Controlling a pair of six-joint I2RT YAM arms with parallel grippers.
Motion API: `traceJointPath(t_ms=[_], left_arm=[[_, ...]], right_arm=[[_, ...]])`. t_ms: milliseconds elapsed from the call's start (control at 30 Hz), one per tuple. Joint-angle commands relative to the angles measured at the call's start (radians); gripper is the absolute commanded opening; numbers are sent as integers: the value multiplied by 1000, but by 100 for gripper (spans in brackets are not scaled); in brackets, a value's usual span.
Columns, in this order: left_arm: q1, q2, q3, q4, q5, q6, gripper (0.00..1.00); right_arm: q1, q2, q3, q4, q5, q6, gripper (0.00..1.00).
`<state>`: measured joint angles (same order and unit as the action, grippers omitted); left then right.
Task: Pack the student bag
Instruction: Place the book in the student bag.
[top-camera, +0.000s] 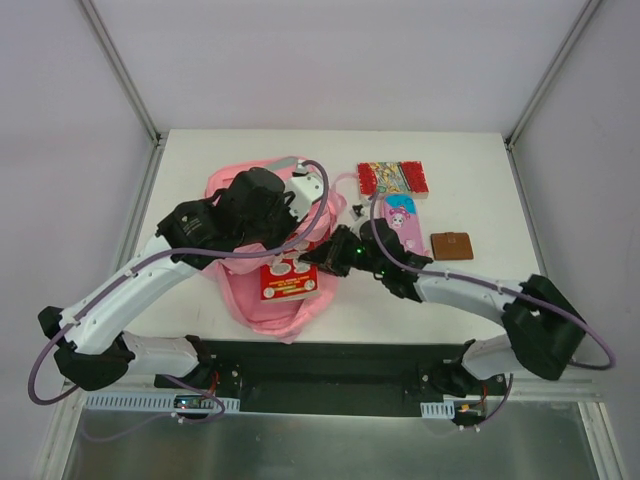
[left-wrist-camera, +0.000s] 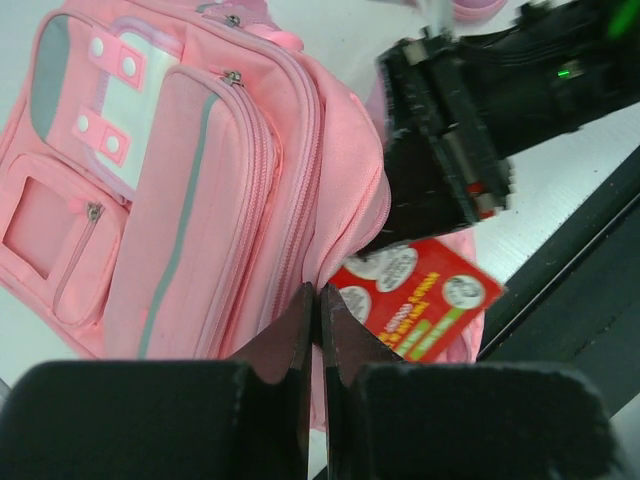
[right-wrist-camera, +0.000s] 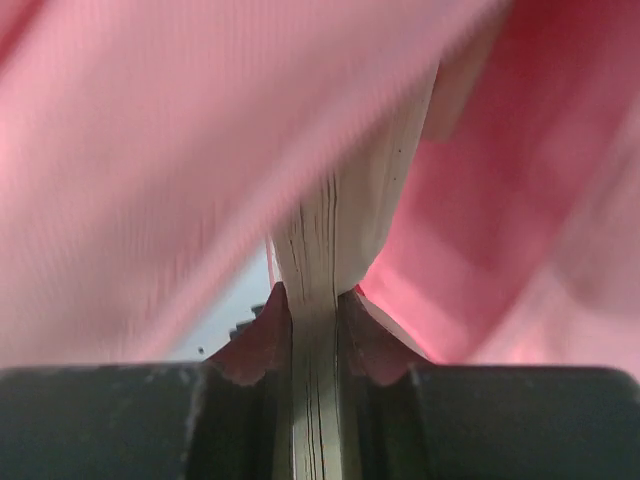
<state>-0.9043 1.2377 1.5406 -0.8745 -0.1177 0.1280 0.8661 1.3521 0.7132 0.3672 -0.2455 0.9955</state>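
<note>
Book (top-camera: 289, 282) pinched by R fingers (right-wrist-camera: 250, 348) at student bag (left-wrist-camera: 200, 180) mouth; L fingers (left-wrist-camera: 285, 345) pressed together.

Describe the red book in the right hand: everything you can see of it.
The red book is thin and soft-looking, with a glossy red cover showing white round pictures and green and yellow lettering too blurred to read. The right hand clamps its cream page edge. It lies roughly flat at the near mouth of the student bag, with pink fabric over one end and under it, so it seems partly tucked in.
</note>
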Motion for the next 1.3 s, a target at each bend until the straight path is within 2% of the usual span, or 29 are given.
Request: traceJointPath(t_ms=[0,300,333,500,533,667,733,833,1000,1100,1200,1267], left_arm=[[-16,-67,33,63,-17,-22,0],[-15,-90,23,68,-63,-8,0],[-15,-93,21,68,-63,-7,0],[-16,-110,19,72,-68,-2,0],[-15,-115,19,74,-71,2,0],[-15,-124,9,74,-86,5,0],[-16,-127,0,74,-91,5,0],[-15,-126,-8,75,-100,4,0],[-16,-124,-7,86,-115,7,0],[-15,-126,-7,95,-129,6,0],[-15,-123,-4,104,-137,4,0],[-16,-119,-8,106,-140,2,0]], right_arm=[[7,140,121,242,21,61,1],[34,347,282,210,123,23,1],[42,366,288,205,161,0,9],[36,438,357,176,160,-37,29],[33,449,362,171,146,-44,40],[28,392,325,145,144,-101,63],[28,331,315,51,150,-173,70],[30,244,261,0,160,-204,70],[54,185,218,-17,118,-149,70],[97,205,219,-28,179,-130,69],[132,245,247,-94,232,-92,64],[163,248,235,-99,346,-80,63]])
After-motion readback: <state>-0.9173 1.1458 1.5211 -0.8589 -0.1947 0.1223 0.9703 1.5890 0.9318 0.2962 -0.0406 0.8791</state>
